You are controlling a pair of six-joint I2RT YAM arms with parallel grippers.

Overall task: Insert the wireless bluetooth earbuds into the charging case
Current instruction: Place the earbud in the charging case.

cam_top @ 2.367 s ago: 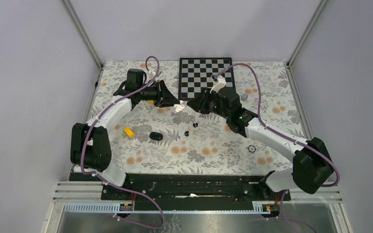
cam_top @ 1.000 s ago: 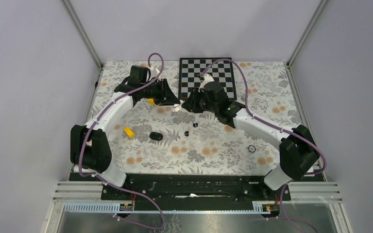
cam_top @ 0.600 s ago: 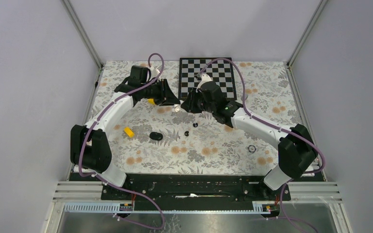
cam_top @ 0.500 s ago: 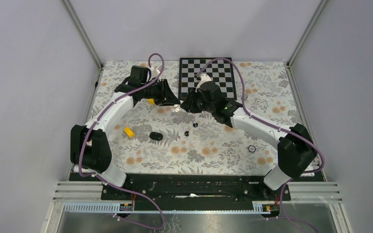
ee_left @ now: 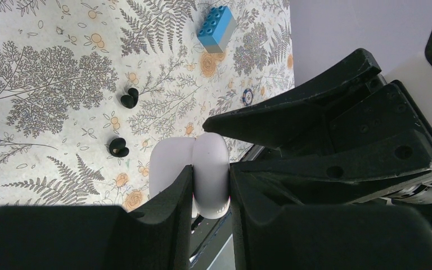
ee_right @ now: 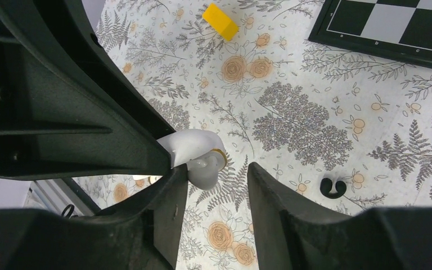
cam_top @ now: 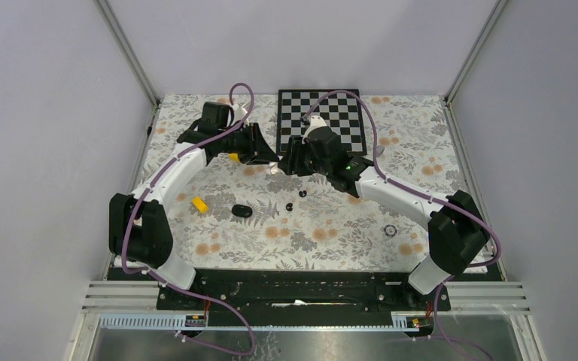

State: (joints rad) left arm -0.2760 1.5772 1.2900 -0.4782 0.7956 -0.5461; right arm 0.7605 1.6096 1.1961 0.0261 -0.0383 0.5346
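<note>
My left gripper is shut on the white charging case, which it holds in the air above the floral table with its lid hinged open. In the right wrist view a white earbud sits at the mouth of the case. My right gripper is open around that earbud, which rests against the left finger with a clear gap to the right one. In the top view both grippers meet at the case. Two black earbuds lie on the table below.
A chessboard lies at the back. A black oval case and a yellow block lie at front left, and a small ring at front right. A blue and grey brick shows in the left wrist view.
The right gripper crept left against the case and its jaws have opened, letting go of the white earbud. The left gripper has kept still with the case.
</note>
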